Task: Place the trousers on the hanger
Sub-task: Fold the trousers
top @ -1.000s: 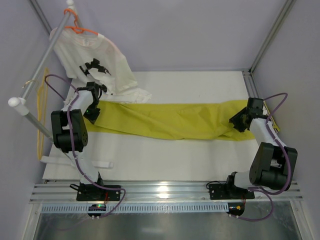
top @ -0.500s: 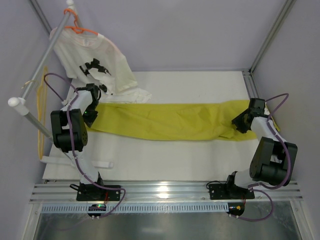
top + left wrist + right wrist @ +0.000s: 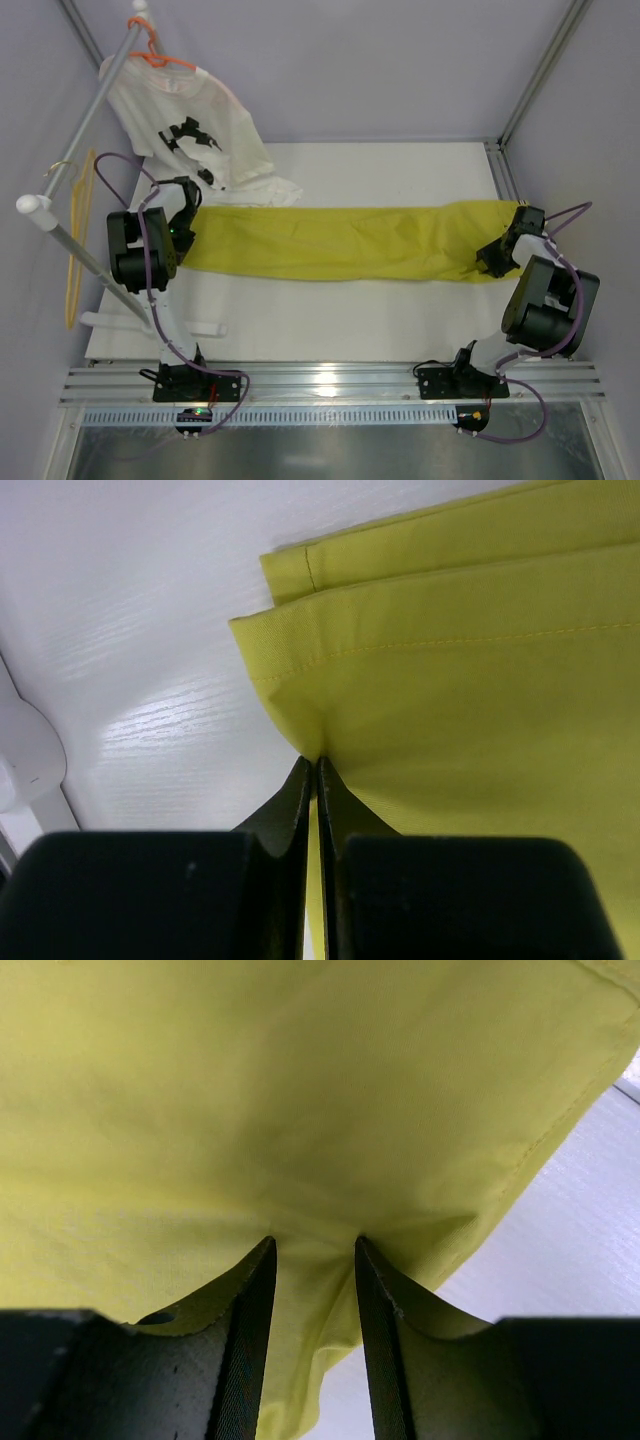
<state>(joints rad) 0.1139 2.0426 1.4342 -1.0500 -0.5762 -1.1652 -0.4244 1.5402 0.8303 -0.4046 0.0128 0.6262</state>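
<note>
The yellow-green trousers [image 3: 340,242] lie stretched in a long band across the white table [image 3: 380,170], held at the left end only. My left gripper [image 3: 183,232] is shut on the left end; in the left wrist view its fingertips [image 3: 318,762] pinch a stitched hem edge of the trousers [image 3: 480,660]. My right gripper [image 3: 497,255] rests part open on the right end; in the right wrist view the trousers [image 3: 300,1090] lie beneath its parted fingertips [image 3: 312,1245]. The thin yellow hanger [image 3: 70,305] hangs from the rail at far left, apart from both grippers.
A white T-shirt with black print [image 3: 190,125] hangs on an orange hanger [image 3: 160,58] from the slanted rail [image 3: 85,110], its hem resting on the table behind the left gripper. A white bar [image 3: 150,325] lies at the near left. Frame posts stand at both sides.
Both grippers have moved outward, the right one toward the table's right edge. The trousers are now pulled straighter and flatter. The yellow hanger has swung slightly.
</note>
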